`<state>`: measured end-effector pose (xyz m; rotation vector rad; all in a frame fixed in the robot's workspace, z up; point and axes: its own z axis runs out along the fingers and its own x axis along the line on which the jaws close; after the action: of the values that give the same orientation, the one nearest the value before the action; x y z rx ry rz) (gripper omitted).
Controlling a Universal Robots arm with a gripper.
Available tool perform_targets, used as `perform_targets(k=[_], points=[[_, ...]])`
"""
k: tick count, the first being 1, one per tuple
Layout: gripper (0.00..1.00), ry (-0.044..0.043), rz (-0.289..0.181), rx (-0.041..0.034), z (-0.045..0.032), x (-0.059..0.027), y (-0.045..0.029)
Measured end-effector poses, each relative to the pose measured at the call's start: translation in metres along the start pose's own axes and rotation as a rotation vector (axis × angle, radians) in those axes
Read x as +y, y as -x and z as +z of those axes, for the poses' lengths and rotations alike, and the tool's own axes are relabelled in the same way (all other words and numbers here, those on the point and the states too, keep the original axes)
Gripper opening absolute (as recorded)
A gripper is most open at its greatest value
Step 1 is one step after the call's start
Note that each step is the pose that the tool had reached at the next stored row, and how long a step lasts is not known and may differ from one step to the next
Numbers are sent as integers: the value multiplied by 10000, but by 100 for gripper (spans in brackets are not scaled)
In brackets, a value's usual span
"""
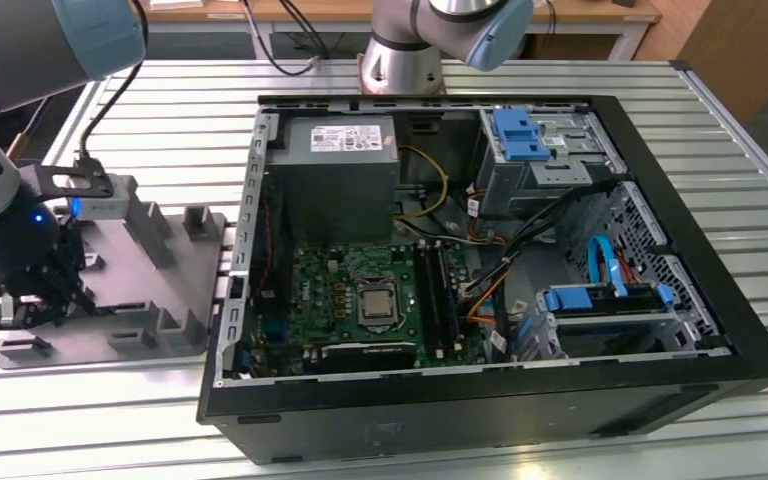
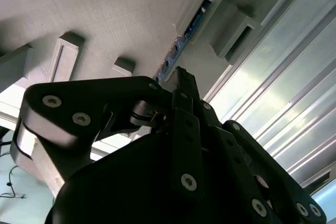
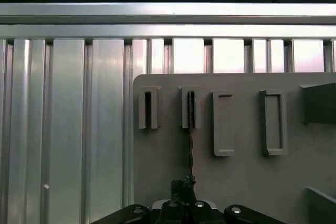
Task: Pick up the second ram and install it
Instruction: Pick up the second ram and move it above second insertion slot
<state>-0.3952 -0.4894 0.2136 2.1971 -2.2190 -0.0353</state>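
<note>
One ram (image 3: 190,129) stands edge-up in the fixture (image 3: 241,182), nine o'clock from the case (image 1: 491,412). Centre your gripper (image 3: 185,186) squarely along it; whether it grips, you cannot tell.

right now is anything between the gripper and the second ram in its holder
No, nothing visible. In the first wrist view the gripper is right at the middle of the second ram, which stands on edge in the grey holder plate.
</note>
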Motion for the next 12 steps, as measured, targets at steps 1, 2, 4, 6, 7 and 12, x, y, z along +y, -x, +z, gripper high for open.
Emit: perform_targets(k=[1, 2, 4, 6, 7, 12], points=[[10, 0, 0, 0, 0, 0, 0], [10, -1, 0, 0, 0, 0, 0], [11, -1, 0, 0, 0, 0, 0], [16, 0, -1, 0, 0, 0, 0], [23, 0, -1, -1, 0, 0, 0], [30, -3, -8, -3, 8, -1, 3]])
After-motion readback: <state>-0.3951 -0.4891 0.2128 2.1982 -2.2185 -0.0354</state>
